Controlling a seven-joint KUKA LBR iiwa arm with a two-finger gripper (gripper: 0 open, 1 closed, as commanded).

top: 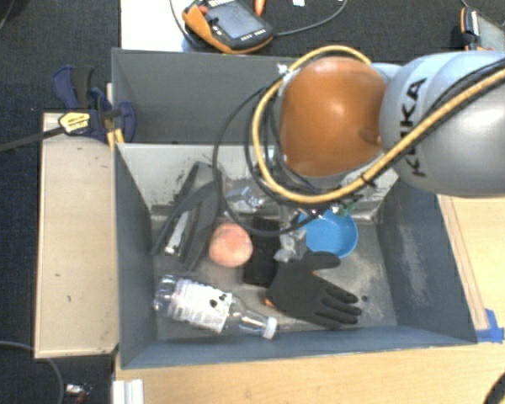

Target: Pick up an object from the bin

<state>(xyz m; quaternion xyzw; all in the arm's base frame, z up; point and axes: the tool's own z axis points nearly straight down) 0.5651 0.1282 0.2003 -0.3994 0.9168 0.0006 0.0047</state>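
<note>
Black glove [313, 293] lies beside our gripper [288, 242], whose opening we cannot tell. Limp cloth may slip free

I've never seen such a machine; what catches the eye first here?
The big grey arm with its round orange cover reaches in from the right over the grey bin. Under it a black glove lies spread near the front, a blue cup behind it, a peach-coloured ball to its left and a clear bottle at the front left.
</note>
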